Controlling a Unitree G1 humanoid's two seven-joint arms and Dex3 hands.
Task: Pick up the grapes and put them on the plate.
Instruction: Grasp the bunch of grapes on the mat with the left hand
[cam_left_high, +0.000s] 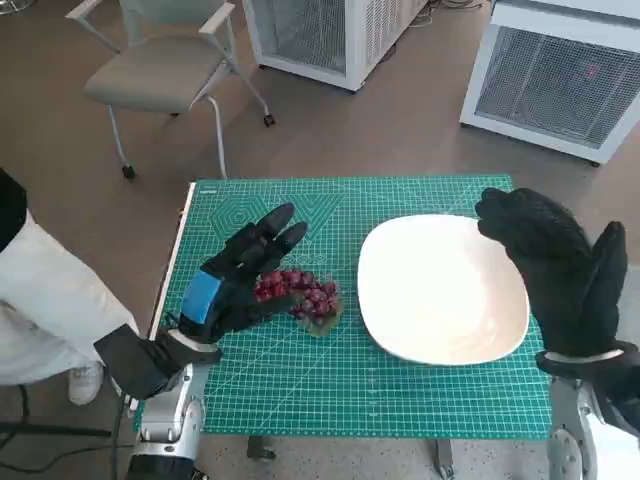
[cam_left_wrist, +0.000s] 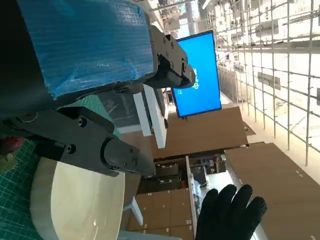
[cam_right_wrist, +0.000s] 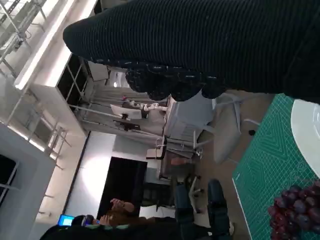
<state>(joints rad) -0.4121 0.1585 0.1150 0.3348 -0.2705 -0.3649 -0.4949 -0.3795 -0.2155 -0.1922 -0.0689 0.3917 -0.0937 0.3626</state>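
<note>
The grapes lie on the green cutting mat that covers the desk, a little left of the middle and just beside the left rim of the white plate. They are a dark red bunch, and they are not on the plate.

The left hand is held up at the left side of the bunch. Its black fingers reach over the far side of the grapes and another part of the hand is over the near side, so the fingers stand apart above the bunch. They do not yet press on the grapes.

The right hand is raised over the right edge of the plate. Its fingers are straight and lie close together, the thumb stands apart, and it holds nothing.

The plate sits on the right half of the mat. On the floor beyond the desk stand a grey chair at the far left and two white cabinets with grilles. A person in white clothes is at the left edge.
</note>
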